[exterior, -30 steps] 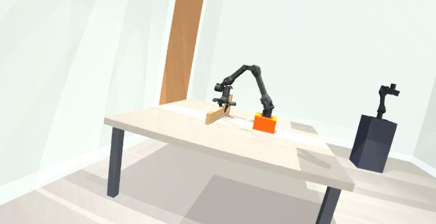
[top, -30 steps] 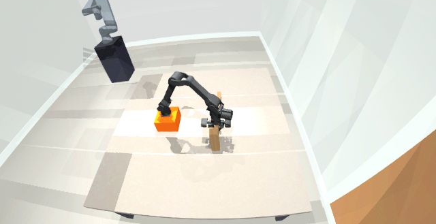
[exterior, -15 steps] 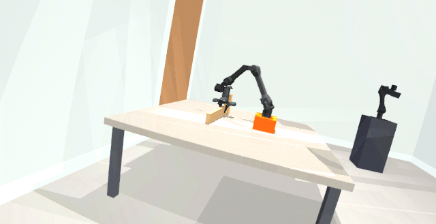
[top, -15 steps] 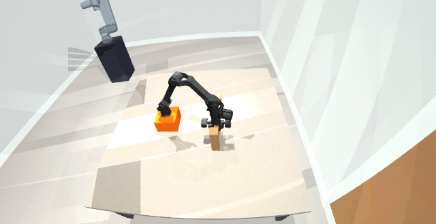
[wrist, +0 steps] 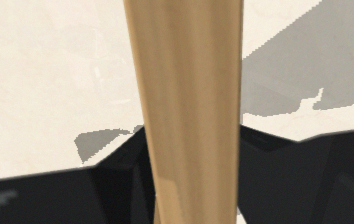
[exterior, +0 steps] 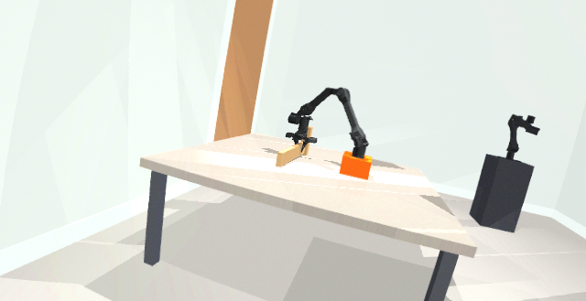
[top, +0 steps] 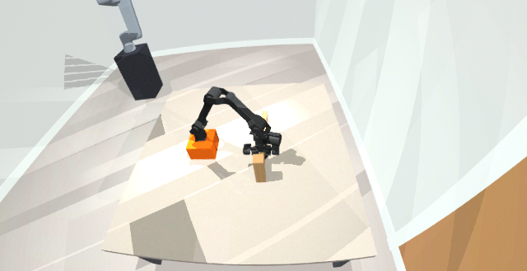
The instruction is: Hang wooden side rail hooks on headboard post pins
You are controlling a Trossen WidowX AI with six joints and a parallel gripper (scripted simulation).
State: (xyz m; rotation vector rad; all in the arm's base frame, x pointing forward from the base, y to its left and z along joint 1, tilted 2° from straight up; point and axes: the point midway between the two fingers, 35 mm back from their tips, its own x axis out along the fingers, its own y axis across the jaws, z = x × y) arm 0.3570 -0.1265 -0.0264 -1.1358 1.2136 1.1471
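The wooden side rail (top: 259, 170) (exterior: 288, 155) (wrist: 193, 90) stands on its narrow edge, its far end on or very near the table. My gripper (top: 262, 154) (exterior: 303, 147) (wrist: 180, 125) is shut on the rail, one black finger on each side of it in the wrist view. The headboard post (exterior: 311, 134) stands upright behind the gripper, at the rail's other end, largely covered by the arm. The steel hooks, the slot and its pins are hidden, so I cannot tell whether the hooks sit on the pins.
The arm's orange base block (top: 202, 151) (exterior: 355, 166) stands on the table (top: 263, 230) (exterior: 220, 168), to the left of the rail in the top view. A second arm (top: 131, 16) (exterior: 514, 136) stands on a dark pedestal (top: 140, 73) (exterior: 503, 193) beyond the table.
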